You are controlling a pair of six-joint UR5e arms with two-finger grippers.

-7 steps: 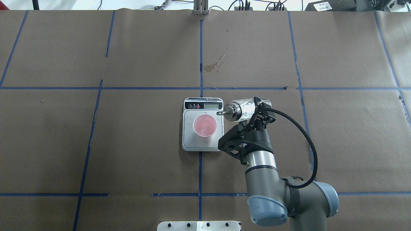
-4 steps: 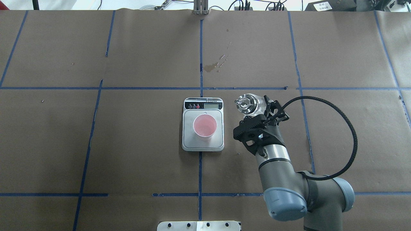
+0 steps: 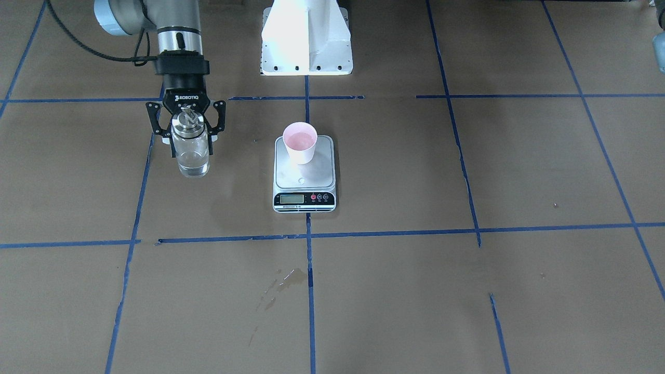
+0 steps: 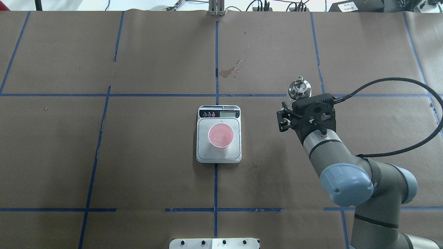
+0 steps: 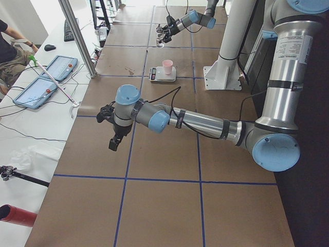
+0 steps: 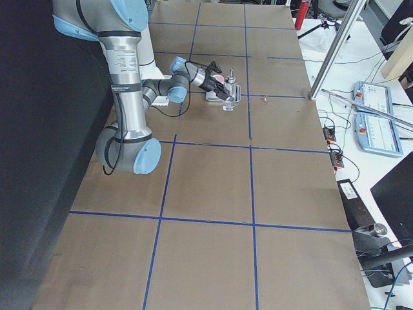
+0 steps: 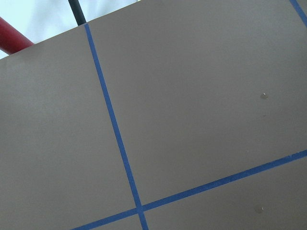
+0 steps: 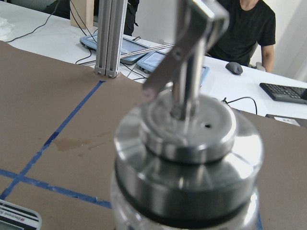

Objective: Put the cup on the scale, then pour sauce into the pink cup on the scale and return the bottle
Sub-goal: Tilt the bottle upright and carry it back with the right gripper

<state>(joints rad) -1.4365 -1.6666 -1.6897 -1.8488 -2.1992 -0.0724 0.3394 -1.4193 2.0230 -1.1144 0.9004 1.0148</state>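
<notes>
Right gripper (image 3: 191, 141) is clamped around the bottle (image 3: 193, 156), a finger on either side of the glass. In the front-facing view the bottle stands upright, silver spout cap on top and clear sauce (image 3: 193, 166) low in the glass, well apart from the scale (image 3: 313, 175) at its nine o'clock. The cup (image 3: 300, 141) stands upright on the platform toward its twelve o'clock end, with the display at the six o'clock end. From overhead, the bottle's cap (image 4: 299, 88) shows just beyond the black gripper body, at about two o'clock from the scale (image 4: 202, 152), and the pink-lined cup (image 4: 220, 135) sits near the platform's middle. In the exterior left view the left gripper (image 5: 114, 141) hangs over the brown paper beside a blue tape line, far from the scale; it is wide open. The exterior right view shows the bottle just beside the scale, though small. The left wrist camera sees paper and crossing tape, with a red and a black pole at the top-left corner. The right wrist camera is filled by the cap and spout, blurred.
</notes>
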